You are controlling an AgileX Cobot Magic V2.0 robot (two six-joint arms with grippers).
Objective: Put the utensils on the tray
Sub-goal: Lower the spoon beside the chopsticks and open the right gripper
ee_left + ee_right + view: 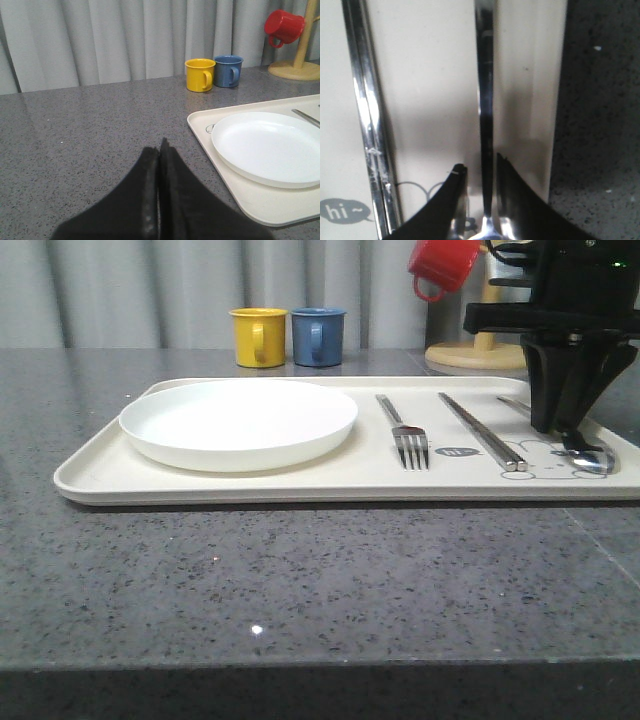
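Observation:
The cream tray (300, 485) lies on the grey counter. On it rest a silver fork (405, 435), a pair of chopsticks (485, 432) and a spoon (590, 458) at the right end. My right gripper (562, 428) points down over the spoon's handle. In the right wrist view its fingers (455, 200) stand open, one on each side of the handle (485, 75), with small gaps. The chopsticks (367, 110) lie parallel on the tray (430, 75). My left gripper (160, 145) is shut and empty, low over the counter beside the tray's left end (240, 200).
A round white plate (238, 420) takes up the tray's left half. Behind the tray stand a yellow mug (259, 336) and a blue mug (317, 336). A red mug (443, 265) hangs on a wooden stand (480, 355) at the back right.

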